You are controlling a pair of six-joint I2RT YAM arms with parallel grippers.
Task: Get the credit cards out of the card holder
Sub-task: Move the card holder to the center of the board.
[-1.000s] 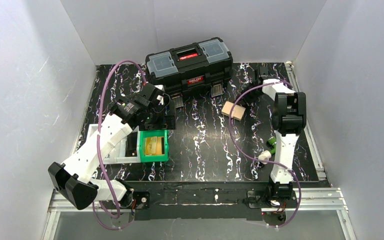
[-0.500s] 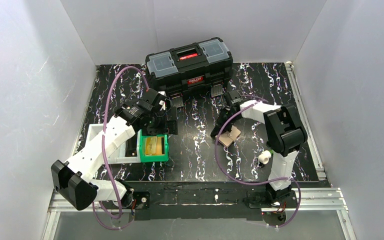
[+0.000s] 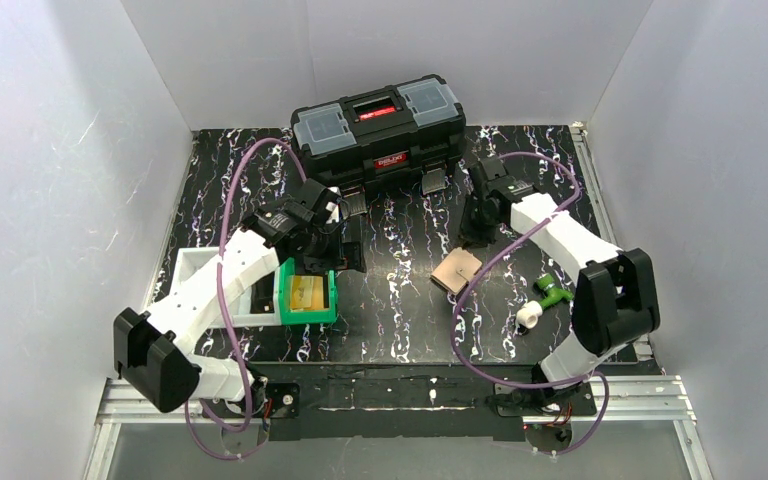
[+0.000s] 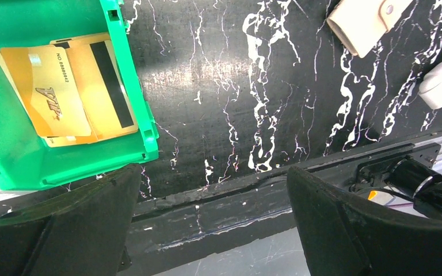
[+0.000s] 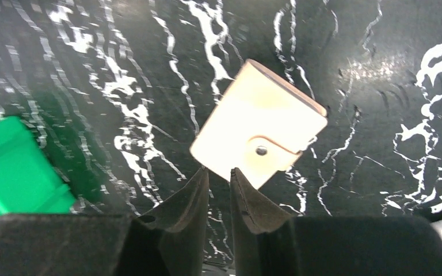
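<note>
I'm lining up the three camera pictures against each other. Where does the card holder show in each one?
Top external: the card holder lies right of centre, to the lower right of the black toolbox.
Left wrist: the card holder is in the top right corner, cut off by the upper edge.
Right wrist: the card holder is in the middle, snap side up.
Shared landmark: the black, white-veined table under it in all three.

Left gripper (image 4: pixel 213 172): jaws held wide apart, pointed down.
Right gripper (image 5: pixel 218 171): jaws narrowly parted, empty.
Right arm (image 3: pixel 560 228): extended forward.
</note>
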